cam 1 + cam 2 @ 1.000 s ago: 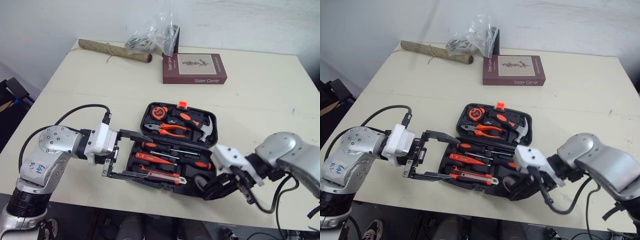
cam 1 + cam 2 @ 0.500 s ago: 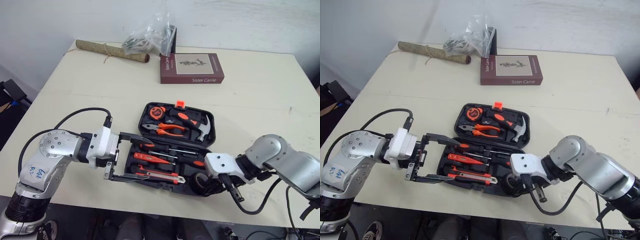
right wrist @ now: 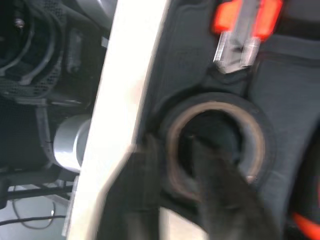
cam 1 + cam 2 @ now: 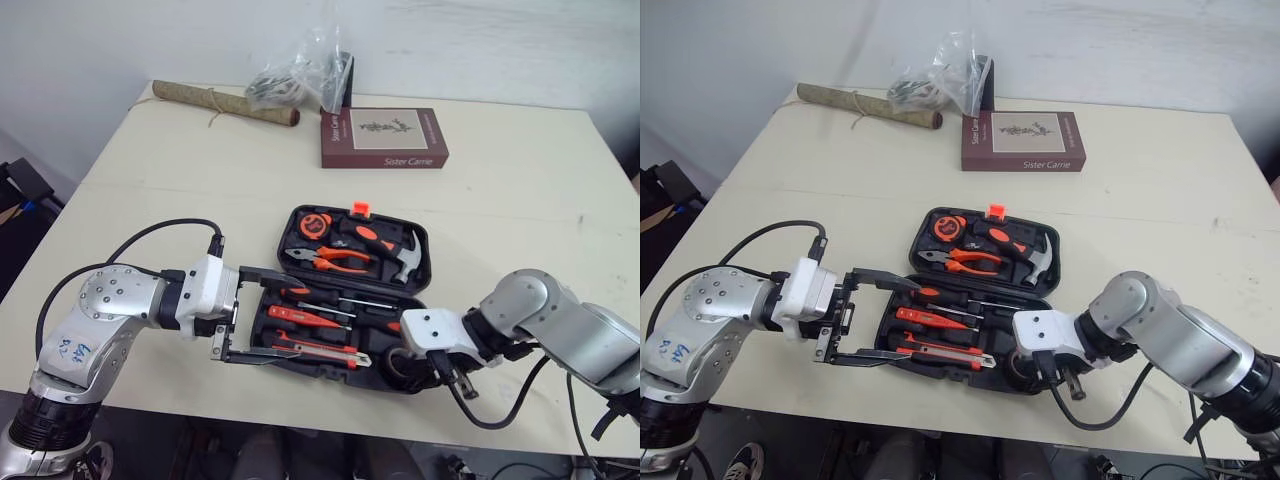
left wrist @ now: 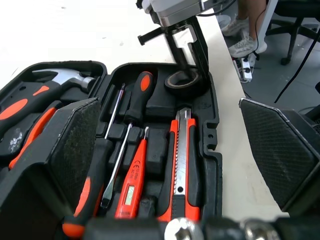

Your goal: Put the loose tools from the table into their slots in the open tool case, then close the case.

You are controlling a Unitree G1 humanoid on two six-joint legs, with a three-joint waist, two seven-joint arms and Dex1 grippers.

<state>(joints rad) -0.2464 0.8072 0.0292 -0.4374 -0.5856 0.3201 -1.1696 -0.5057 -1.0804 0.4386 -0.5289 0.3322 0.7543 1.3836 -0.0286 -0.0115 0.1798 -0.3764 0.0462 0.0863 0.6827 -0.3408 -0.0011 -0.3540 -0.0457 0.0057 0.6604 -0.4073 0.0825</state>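
The black tool case [image 4: 422, 250] lies open in the middle of the table. It holds a hammer [image 4: 405, 258], pliers [image 4: 335, 260], a tape measure [image 4: 317, 224], screwdrivers [image 4: 330, 300] and a utility knife [image 4: 322, 350]. A black tape roll [image 4: 400, 366] sits in the round recess at the case's near right corner. My right gripper [image 3: 175, 150] is slightly open around the roll's wall [image 3: 262, 132], one finger inside the ring and one outside. My left gripper [image 4: 288, 317] is open, its fingers straddling the left end of the case's near half without touching any tool.
A maroon book [image 4: 385, 137] lies behind the case. A clear plastic bag [image 4: 300, 70] and a rolled brown bundle [image 4: 225, 100] sit at the table's far edge. The case lies close to the table's front edge [image 4: 330, 398].
My right gripper has moved left and in toward the case's near right corner, and its fingers now sit on the tape roll in the recess. The left gripper has barely moved.
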